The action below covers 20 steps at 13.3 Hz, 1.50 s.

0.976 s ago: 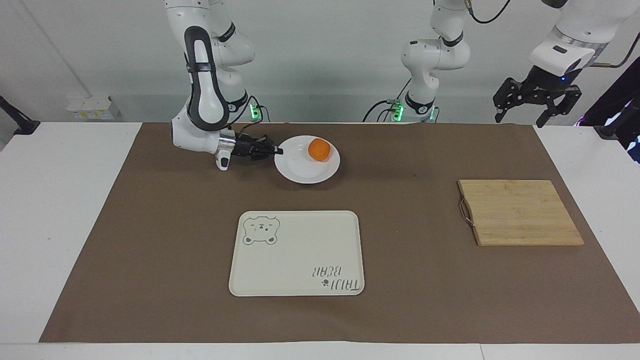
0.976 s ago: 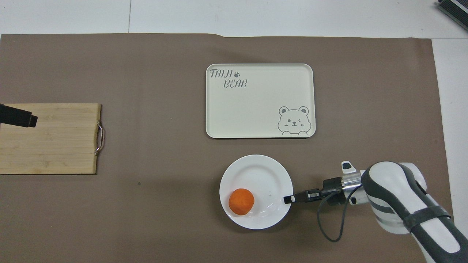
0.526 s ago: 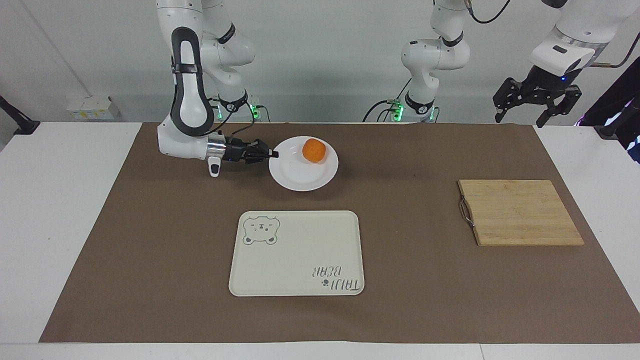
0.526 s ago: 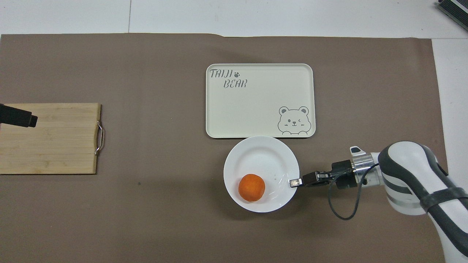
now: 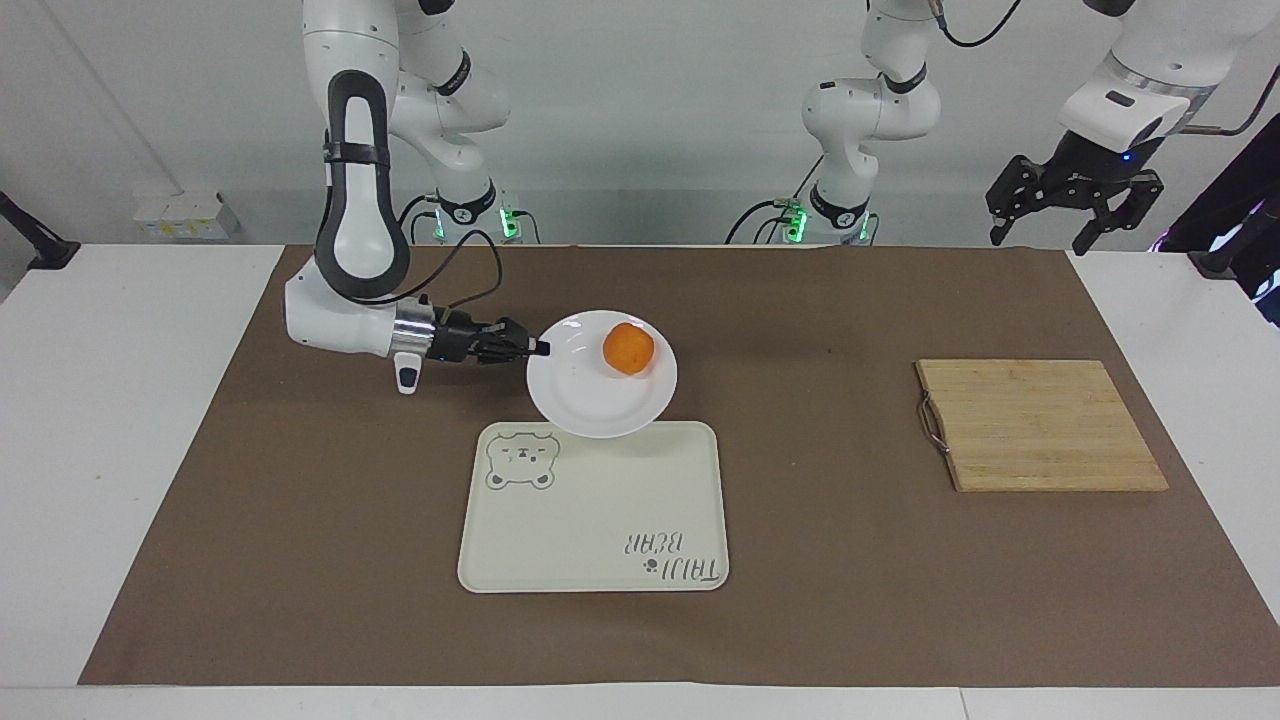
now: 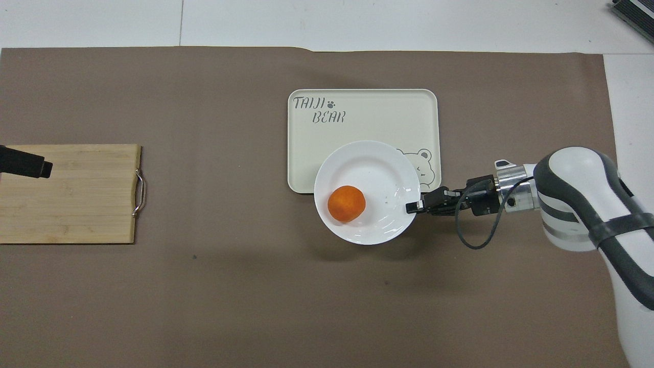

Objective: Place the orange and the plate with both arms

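White porcelain is what I have by the rim: in the facing view my right gripper (image 5: 537,348) comes in level from the right arm's end of the table, its jaws pinching the edge of the plate (image 5: 590,400), and the plate hangs raised with its forward edge over the nearer border of the cream tray (image 5: 600,520). The orange (image 5: 629,350) sits on the plate, toward the side away from my fingers. My left gripper (image 5: 1073,210) waits high over the left arm's end of the table, above the table's edge on the robots' side of the wooden cutting board (image 5: 1040,425), jaws spread and holding nothing. From the overhead view, the plate (image 6: 378,168) covers part of the tray (image 6: 357,117), hiding half of the bear drawing, while its nearer half is over the brown mat (image 6: 204,286); the orange (image 6: 346,204) rides on that nearer half. My right gripper (image 6: 413,206) clamps the rim at the side toward the right arm's end, and only the tip of my left gripper (image 6: 30,166) shows, over the cutting board (image 6: 76,204). As I judge it, 1 step looks done, since the orange is on the plate; what is left is to carry the plate fully over the tray, lower it flat and let go. With a 1-sided pinch, any tilt could roll the fruit.
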Tool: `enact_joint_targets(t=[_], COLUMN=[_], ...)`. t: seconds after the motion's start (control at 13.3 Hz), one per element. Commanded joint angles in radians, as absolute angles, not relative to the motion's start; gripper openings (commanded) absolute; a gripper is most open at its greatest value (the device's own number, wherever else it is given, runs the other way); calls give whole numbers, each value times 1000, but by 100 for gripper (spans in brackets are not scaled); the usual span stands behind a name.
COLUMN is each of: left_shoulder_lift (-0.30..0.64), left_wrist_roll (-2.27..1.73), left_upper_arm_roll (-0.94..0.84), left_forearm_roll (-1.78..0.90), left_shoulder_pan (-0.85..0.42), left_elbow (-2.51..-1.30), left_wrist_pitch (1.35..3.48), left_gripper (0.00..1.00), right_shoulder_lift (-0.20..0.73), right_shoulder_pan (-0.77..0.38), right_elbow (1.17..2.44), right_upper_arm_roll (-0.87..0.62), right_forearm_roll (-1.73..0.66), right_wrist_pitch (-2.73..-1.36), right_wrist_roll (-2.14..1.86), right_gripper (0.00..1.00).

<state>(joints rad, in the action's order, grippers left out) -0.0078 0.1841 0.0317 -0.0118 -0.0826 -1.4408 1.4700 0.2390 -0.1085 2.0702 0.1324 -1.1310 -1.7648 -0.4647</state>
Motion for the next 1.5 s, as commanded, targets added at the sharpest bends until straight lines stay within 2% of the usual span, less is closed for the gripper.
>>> enact_joint_targets(t=[0.0,0.3,0.6,1.05,1.43], left_shoulder_lift=[-21,-21,-21,-21,-21], left_wrist_roll=[190,190,190,190,190], left_upper_arm_roll=[20,20,20,20,20], left_forearm_roll=[-6,-6,-6,-6,-6], left_shoulder_pan=[-67,-67,-67,-67,-66], left_elbow=[-1447,-1447,-1447,-1447,-1447], left_wrist_pitch=[1457,1457,1457,1457,1459], left_gripper=[100,100,100,100,100], right_shoulder_lift=[329,451,547,568,623], right_shoulder_pan=[-98,-118,-115,-130,-106], right_elbow=[1897,1676,1614,1672,1667], right_upper_arm_roll=[127,114,109,104,103], right_forearm_roll=[-1141,-1152,-1189,-1221,-1220], right_wrist_pitch=[-1752,-1811,-1839,-1859,-1845], right_wrist_roll=[-359,-154,-158,-371,-413], right_gripper=[0,0,0,0,0])
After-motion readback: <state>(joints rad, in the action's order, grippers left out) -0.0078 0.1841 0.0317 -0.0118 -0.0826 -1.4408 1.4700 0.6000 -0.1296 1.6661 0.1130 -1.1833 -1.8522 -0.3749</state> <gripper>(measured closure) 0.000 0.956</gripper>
